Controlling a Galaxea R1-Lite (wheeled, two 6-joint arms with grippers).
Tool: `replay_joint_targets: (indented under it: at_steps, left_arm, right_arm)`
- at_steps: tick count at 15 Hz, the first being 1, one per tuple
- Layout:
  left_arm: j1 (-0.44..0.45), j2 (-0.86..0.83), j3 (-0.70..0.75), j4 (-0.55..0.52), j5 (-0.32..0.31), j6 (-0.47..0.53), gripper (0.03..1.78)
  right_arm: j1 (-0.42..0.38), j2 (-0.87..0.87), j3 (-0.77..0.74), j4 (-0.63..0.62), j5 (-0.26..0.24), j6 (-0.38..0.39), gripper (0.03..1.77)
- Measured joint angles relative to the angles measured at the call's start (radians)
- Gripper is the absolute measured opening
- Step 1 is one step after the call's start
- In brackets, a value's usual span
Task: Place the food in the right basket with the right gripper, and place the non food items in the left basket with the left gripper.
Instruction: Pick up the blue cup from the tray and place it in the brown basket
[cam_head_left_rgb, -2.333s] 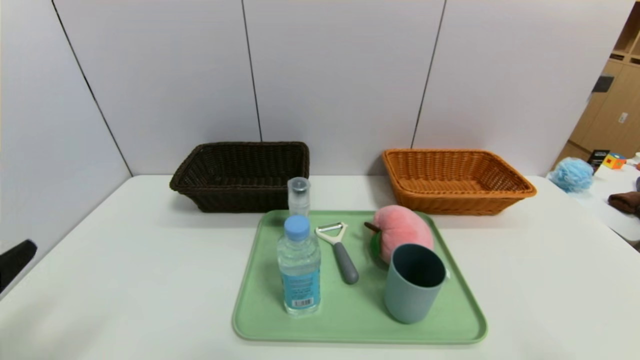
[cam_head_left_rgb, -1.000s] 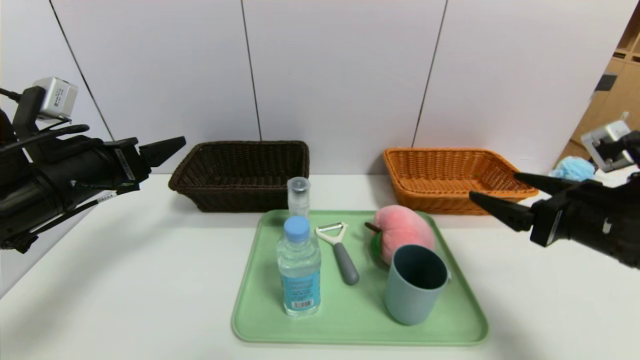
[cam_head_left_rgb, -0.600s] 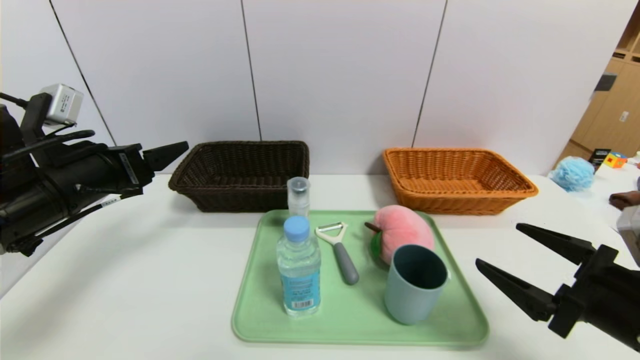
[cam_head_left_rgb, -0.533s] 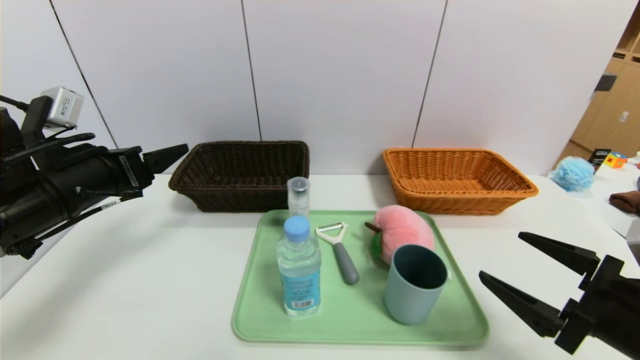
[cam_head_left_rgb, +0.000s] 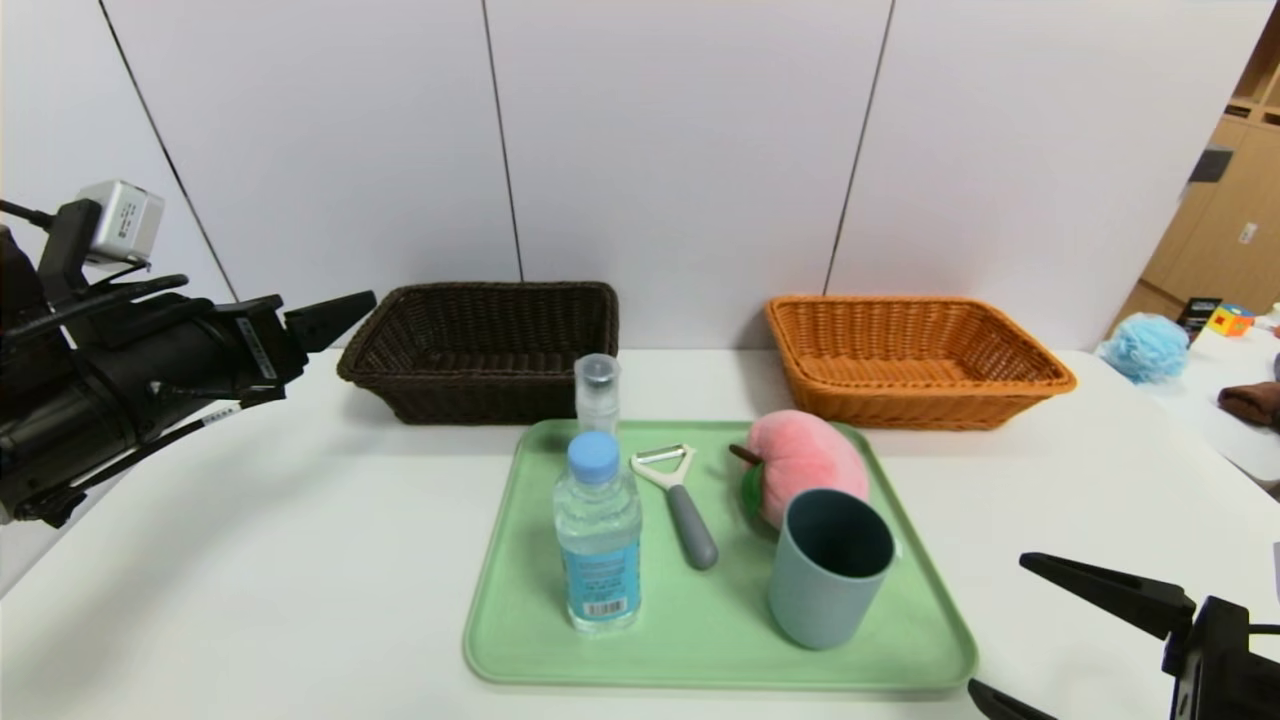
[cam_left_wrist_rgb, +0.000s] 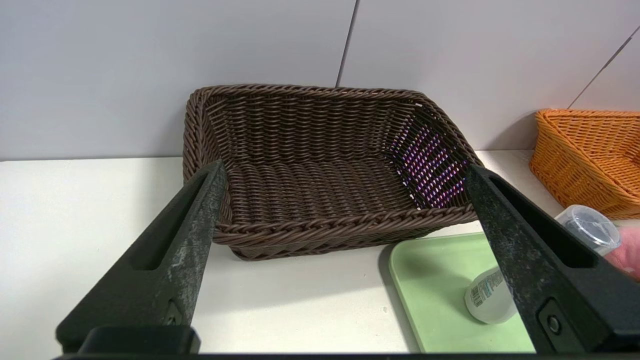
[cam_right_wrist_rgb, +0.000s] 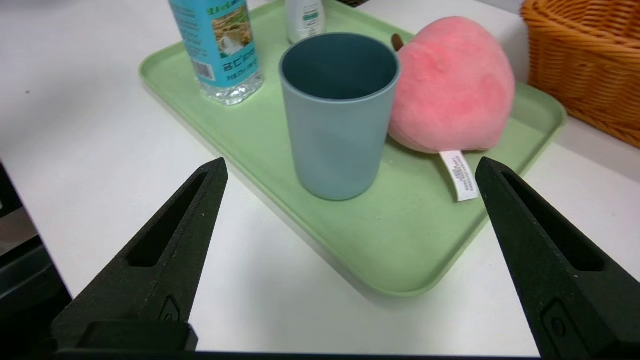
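Observation:
On a green tray (cam_head_left_rgb: 700, 640) stand a blue-capped water bottle (cam_head_left_rgb: 598, 540), a slim clear bottle (cam_head_left_rgb: 598, 392) and a blue-grey cup (cam_head_left_rgb: 828, 565). A peeler (cam_head_left_rgb: 680, 500) and a pink plush peach (cam_head_left_rgb: 805, 460) lie between them. The dark brown basket (cam_head_left_rgb: 480, 350) sits back left, the orange basket (cam_head_left_rgb: 910, 360) back right; both look empty. My left gripper (cam_head_left_rgb: 340, 310) hovers open left of the dark basket (cam_left_wrist_rgb: 320, 165), facing it. Low at the tray's near right corner, my right gripper (cam_head_left_rgb: 998, 622) is open, pointing at the cup (cam_right_wrist_rgb: 337, 115) and peach (cam_right_wrist_rgb: 452, 87).
White wall panels rise right behind the baskets. A second table at the far right carries a blue pouf (cam_head_left_rgb: 1143, 347) and small items. Bare white tabletop lies on both sides of the tray (cam_right_wrist_rgb: 425, 240).
The right gripper has dropped from in front of the orange basket to the table's near right corner, still open. The left gripper has moved in beside the dark basket.

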Motion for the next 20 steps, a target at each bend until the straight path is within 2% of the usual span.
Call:
replay_joint_targets:
  at_steps: [4,13,16,20]
  left_arm:
    - [0.0,-0.002,0.011,-0.001,0.0,0.0,1.69]
    - [0.0,-0.006,0.005,-0.003,0.0,-0.006,1.69]
    - [0.0,-0.006,0.005,-0.003,-0.001,-0.006,1.69]
    - [0.0,-0.005,0.005,-0.002,-0.001,-0.008,1.69]
  right_arm:
    - [0.035,0.059,-0.057,0.064,0.004,0.002,1.71]
    - [0.07,0.297,-0.178,0.056,0.004,0.001,1.71]
    - [0.093,0.37,-0.212,0.025,0.004,0.007,1.71]
    - [0.104,0.492,-0.224,-0.106,0.002,0.009,1.71]
